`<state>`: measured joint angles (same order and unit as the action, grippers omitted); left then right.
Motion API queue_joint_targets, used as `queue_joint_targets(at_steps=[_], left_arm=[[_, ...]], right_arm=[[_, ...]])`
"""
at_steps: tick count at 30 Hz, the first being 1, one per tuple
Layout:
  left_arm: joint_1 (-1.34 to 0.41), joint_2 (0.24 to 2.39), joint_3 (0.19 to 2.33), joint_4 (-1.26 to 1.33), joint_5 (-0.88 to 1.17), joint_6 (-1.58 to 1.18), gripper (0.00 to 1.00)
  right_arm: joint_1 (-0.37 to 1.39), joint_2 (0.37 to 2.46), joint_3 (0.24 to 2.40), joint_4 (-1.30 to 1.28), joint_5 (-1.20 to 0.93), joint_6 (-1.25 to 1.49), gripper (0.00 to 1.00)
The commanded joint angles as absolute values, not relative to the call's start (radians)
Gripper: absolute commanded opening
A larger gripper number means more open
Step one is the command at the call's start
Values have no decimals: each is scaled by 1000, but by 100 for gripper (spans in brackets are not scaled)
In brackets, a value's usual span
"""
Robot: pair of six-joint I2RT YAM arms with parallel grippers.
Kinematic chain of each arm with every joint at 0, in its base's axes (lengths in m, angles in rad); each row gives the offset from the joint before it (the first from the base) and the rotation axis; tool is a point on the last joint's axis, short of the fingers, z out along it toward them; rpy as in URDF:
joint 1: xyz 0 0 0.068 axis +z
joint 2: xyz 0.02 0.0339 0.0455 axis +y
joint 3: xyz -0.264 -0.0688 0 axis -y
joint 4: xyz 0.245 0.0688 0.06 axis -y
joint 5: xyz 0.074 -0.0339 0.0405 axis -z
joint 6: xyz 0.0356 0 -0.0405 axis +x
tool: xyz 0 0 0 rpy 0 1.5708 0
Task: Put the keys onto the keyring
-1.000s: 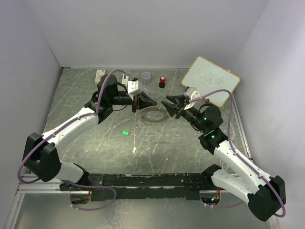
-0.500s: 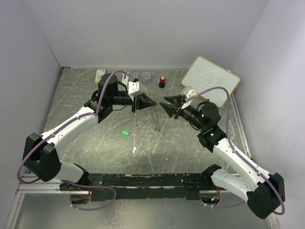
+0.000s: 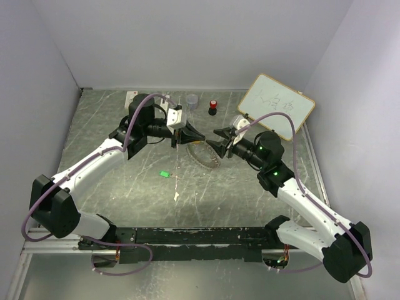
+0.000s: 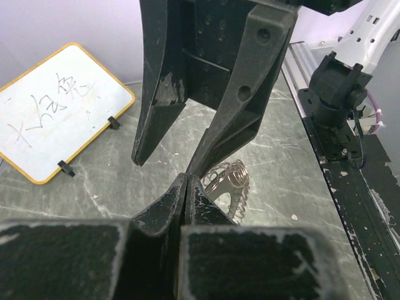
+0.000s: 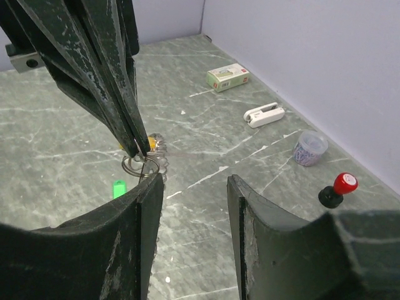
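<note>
Two arms meet over the tabletop (image 3: 125, 187). The left end effector (image 3: 197, 139), tips together, pinches the rim of the keyring (image 3: 205, 155). The right end effector (image 3: 219, 145) gapes just beside it. The green key (image 3: 164, 174) lies apart.

A flat tabletop of dark grey-green marbled stone (image 3: 125, 187), veined with thin white streaks, fills the middle of the scene. Three plain, pale lavender-white walls close it in: a back wall (image 3: 200, 44), a left wall (image 3: 31, 94) and a right wall (image 3: 362, 125). A scuffed black metal rail (image 3: 200, 236) runs along the near edge. The light is soft and even.
</note>
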<state>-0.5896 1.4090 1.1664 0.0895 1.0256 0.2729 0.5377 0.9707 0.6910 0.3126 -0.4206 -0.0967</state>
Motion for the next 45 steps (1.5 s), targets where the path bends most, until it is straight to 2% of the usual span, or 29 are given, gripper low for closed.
queue_joint_targets(at_steps=[1, 33, 41, 45], left_arm=[[-584, 1382, 1209, 79, 1098, 324, 7], [-581, 1399, 1246, 14, 1140, 385, 7], [-580, 1413, 1268, -27, 1177, 429, 7], [-580, 1421, 1277, -52, 1185, 450, 7]], right_arm=[[532, 985, 711, 308, -459, -130, 46], [529, 976, 708, 328, -590, -166, 44], [529, 978, 712, 347, -609, -174, 42], [529, 973, 717, 351, -619, -178, 36]])
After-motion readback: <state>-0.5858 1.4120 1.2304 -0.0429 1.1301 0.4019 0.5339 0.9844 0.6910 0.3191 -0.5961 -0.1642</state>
